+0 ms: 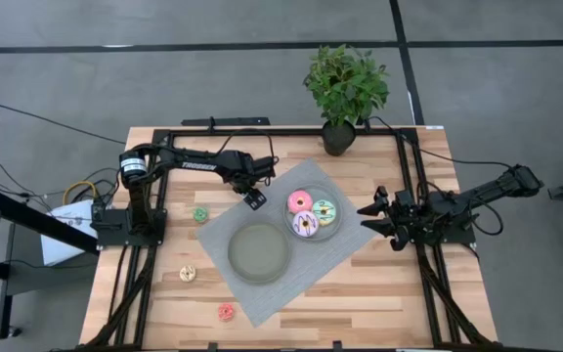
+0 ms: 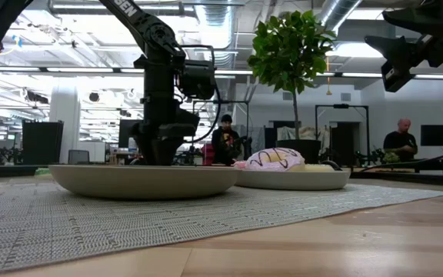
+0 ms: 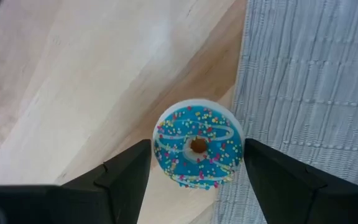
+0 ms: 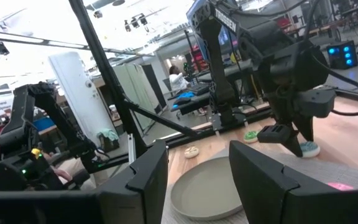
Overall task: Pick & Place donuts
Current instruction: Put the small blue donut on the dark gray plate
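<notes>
My left gripper [image 1: 253, 198] points down at the far-left edge of the grey mat [image 1: 291, 264] and is part open over the tiny blue donut [image 3: 197, 134], also seen in the right wrist view [image 4: 310, 149]. The pink [image 1: 300, 202], yellow-green [image 1: 324, 210] and purple-white [image 1: 306, 225] donuts lie on the small grey plate [image 1: 338, 227]. The tiny green [image 1: 200, 213], yellow [image 1: 188, 274] and red [image 1: 226, 312] donuts lie flat on the bare wood left of the mat. My right gripper [image 1: 371, 219] hovers open at the mat's right side. My left gripper is about to pinch the blue donut by its outer rim [image 3: 158, 146], one finger on each side, coming from above and pointing down. The donut lies flat with its icing up, at the line where the mat meets the wood. It is not lifted.
A larger empty grey plate [image 1: 259, 252] sits on the mat just near-side of my left gripper. A potted plant [image 1: 345, 88] stands at the table's far edge. Black frame rails [image 1: 413, 176] run along the table's sides. People show in the room behind.
</notes>
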### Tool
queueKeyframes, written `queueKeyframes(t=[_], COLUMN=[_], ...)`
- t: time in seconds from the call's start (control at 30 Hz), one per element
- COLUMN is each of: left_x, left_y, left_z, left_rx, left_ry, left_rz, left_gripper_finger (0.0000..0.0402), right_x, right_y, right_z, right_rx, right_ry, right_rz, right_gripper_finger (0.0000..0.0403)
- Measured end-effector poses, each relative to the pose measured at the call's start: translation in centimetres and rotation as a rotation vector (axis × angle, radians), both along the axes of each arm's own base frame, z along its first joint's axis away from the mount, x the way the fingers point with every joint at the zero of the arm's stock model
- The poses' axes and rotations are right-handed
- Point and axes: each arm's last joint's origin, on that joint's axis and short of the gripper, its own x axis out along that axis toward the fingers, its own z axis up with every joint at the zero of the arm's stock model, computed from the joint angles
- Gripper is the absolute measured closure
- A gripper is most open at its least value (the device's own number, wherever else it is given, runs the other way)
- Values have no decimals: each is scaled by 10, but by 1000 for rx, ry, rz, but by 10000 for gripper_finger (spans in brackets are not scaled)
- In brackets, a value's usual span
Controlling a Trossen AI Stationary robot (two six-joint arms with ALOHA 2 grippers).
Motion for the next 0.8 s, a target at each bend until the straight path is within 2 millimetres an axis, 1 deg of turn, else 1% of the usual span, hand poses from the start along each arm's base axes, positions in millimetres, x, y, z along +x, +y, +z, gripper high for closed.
queueKeyframes(t=[0.27,0.4,0.6,0.8], left_x=[0,1,2,2], left_y=[-4,-8,-9,-9], left_z=[0,0,0,0], left_rx=[23,43,47,44], left_ry=[16,22,22,21], left_rz=[0,-13,-15,-15], left_gripper_finger=[154,167,193,204], right_x=[0,0,0,0], right_y=[0,0,0,0], right_z=[0,0,0,0], right_rx=[1,1,3,4], right_ry=[-1,-1,-3,-4], right_rz=[0,0,0,0], right_gripper_finger=[241,242,243,241])
